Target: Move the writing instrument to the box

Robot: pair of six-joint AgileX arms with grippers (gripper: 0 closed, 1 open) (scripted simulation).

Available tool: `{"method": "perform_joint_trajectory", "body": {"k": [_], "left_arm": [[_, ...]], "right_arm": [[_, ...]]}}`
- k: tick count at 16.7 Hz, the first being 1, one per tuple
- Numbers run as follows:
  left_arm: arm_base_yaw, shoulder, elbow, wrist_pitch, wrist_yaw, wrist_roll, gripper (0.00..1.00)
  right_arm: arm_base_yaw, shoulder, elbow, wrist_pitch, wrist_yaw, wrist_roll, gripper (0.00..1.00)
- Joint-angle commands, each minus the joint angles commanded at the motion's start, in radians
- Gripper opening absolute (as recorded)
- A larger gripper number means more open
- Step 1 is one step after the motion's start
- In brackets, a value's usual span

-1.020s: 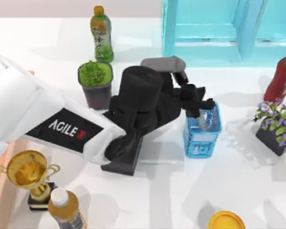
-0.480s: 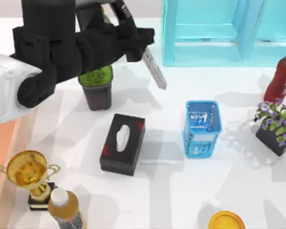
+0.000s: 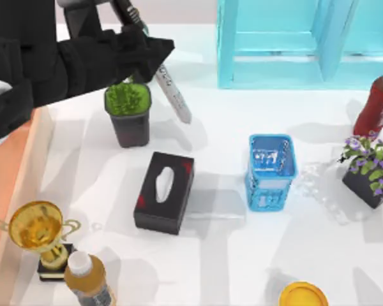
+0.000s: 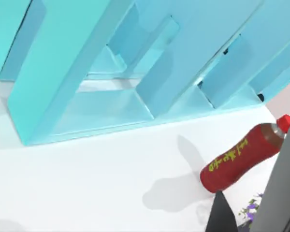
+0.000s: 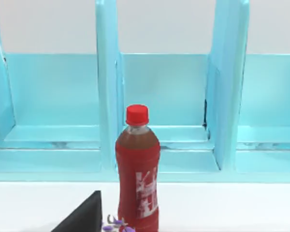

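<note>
The writing instrument, a white-grey marker with a black cap, hangs tilted above the table beside the green potted plant. My left gripper is shut on its upper part, at the back left of the table. Its grey barrel also crosses a corner of the left wrist view. The box, of peach-tan wood, lies along the table's left edge, below and left of the gripper, partly covered by my left arm. One black fingertip of my right gripper shows in the right wrist view, facing the red bottle.
A green plant pot stands just under the marker. Nearby are a black tissue box, a blue mesh basket, a gold trophy and an orange bottle. A cyan shelf, a red bottle and purple flowers stand at the right.
My left arm lifted the marker out of the blue basket and carried it to the back left. Over the last half second it moved further left, toward the box.
</note>
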Motion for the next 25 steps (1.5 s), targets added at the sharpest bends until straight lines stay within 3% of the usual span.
{"method": "perform_joint_trajectory", "body": {"k": [4, 10, 14, 18, 25], "left_arm": [[0.052, 0.012, 0.011, -0.056, 0.017, 0.035, 0.0], [0.318, 0.054, 0.082, -0.391, 0.112, 0.322, 0.0], [0.537, 0.071, 0.155, -0.691, 0.221, 0.678, 0.0], [0.741, 0.088, 0.228, -0.971, 0.364, 1.133, 0.0], [1.0, 0.141, 0.305, -1.354, 0.615, 1.924, 0.0]], "right_arm": [[0.0, 0.0, 0.0, 0.0, 0.0, 0.0, 1.0], [0.0, 0.0, 0.0, 0.0, 0.0, 0.0, 1.0], [0.0, 0.0, 0.0, 0.0, 0.0, 0.0, 1.0], [0.0, 0.0, 0.0, 0.0, 0.0, 0.0, 1.0], [0.0, 0.0, 0.0, 0.0, 0.0, 0.0, 1.0]]}}
